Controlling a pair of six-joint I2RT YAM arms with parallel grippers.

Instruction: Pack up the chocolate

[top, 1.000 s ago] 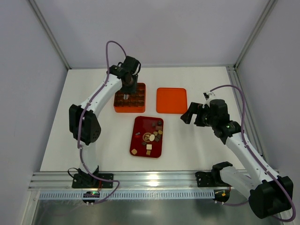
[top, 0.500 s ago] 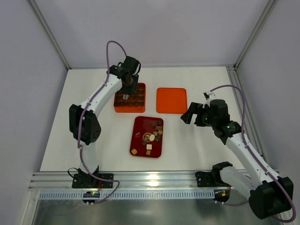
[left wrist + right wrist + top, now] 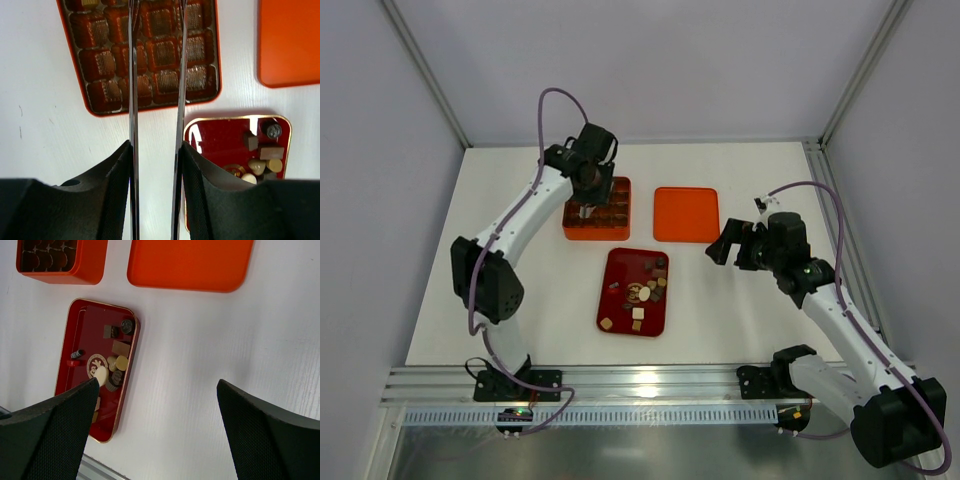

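Red tray [image 3: 84, 326] | round gold emblem [image 3: 93, 365], lettering unreadable | chocolate [image 3: 120, 348] inside

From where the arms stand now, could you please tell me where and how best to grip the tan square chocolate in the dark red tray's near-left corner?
Take the tan square chocolate by two opposite flat sides, coming down from above. It lies flat with bare floor around it, but near the rim of the dark red tray, so closing along that rim, not across it, seems safer.
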